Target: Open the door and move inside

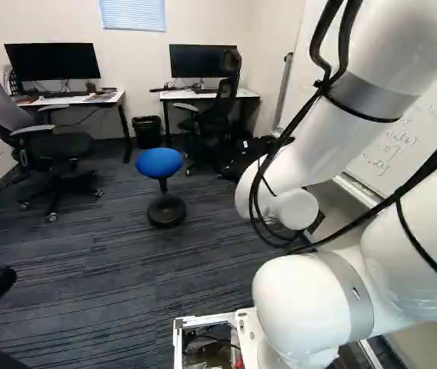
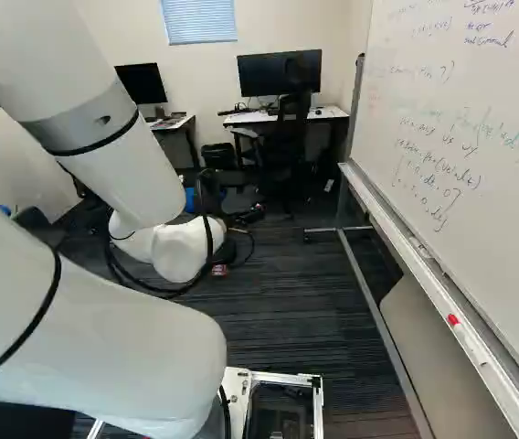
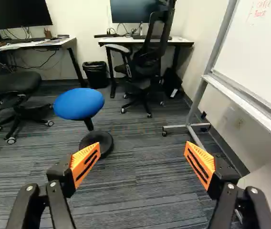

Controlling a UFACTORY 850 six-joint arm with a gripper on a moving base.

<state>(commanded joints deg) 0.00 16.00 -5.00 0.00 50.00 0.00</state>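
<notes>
1. Checking left base view: desks (image 1: 245,93) and stool (image 1: 159,163) ahead; no door visible.
2. Right base view: whiteboard (image 2: 479,137) at right, no door either; can't say where it is.
3. Wrist view: my gripper (image 3: 141,151) is released, fingers wide apart, nothing held, facing carpet (image 3: 140,186) and stool. Looks like room interior, so the opening may be done; can't confirm. If so, only driving in is left.
</notes>
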